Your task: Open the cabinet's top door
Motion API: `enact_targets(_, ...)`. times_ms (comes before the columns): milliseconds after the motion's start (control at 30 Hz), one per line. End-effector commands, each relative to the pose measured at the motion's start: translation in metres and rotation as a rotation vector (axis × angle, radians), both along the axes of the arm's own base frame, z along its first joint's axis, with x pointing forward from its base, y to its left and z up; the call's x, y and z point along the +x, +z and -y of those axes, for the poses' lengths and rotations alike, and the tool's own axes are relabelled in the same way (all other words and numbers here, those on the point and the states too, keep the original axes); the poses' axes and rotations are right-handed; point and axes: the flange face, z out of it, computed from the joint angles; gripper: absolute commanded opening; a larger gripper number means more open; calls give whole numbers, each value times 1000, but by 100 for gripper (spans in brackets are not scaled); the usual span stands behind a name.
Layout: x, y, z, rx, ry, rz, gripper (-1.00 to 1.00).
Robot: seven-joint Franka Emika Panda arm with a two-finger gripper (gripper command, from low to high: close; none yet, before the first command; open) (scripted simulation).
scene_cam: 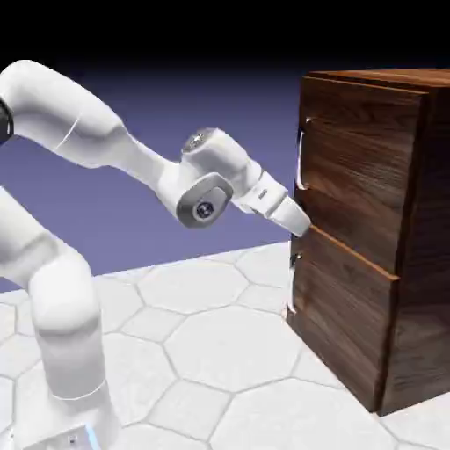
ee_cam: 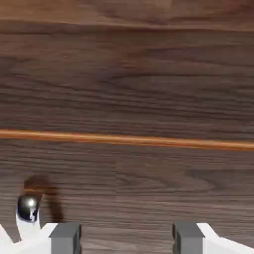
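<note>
The dark walnut cabinet (scene_cam: 415, 264) stands at the exterior view's right. Its top door (scene_cam: 360, 167) looks shut, with a curved silver handle (scene_cam: 301, 158) at its left edge. My gripper (scene_cam: 303, 227) sits right at the cabinet's front, below that handle, level with the seam between the top door and the lower panel (scene_cam: 343, 316). The hand view is filled by wood grain with an orange seam line (ee_cam: 149, 141) across it. A silver handle end (ee_cam: 28, 207) shows at lower left; I cannot tell whose. My gripper (ee_cam: 126, 239) is open, with nothing between its fingertips (ee_cam: 64, 239).
The lower panel has its own small silver handle (scene_cam: 292, 283) at its left edge, just under my hand. The cabinet rests on a white hexagon-tiled floor (scene_cam: 211, 352). My arm stretches in from the left.
</note>
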Motion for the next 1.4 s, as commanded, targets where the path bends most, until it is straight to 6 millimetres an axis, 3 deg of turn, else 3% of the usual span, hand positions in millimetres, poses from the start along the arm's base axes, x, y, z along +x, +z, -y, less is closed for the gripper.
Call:
enact_targets(0,4,-15,2,28,-11,-43,0)
enact_targets(200,12,-106,12,146,-95,-295,0)
enact_targets(433,-5,-202,28,185,-235,-545,0)
enact_targets(600,-25,-251,48,155,-357,-663,0)
enact_targets(733,-40,-275,69,106,-460,-707,0)
enact_targets(867,-50,-283,92,43,-558,-702,0)
enact_targets(1033,-52,-272,118,-44,-661,-621,0)
enact_targets(1200,-41,-240,134,-124,-722,-464,0)
enact_targets(1367,-20,-189,132,-184,-727,-244,0)
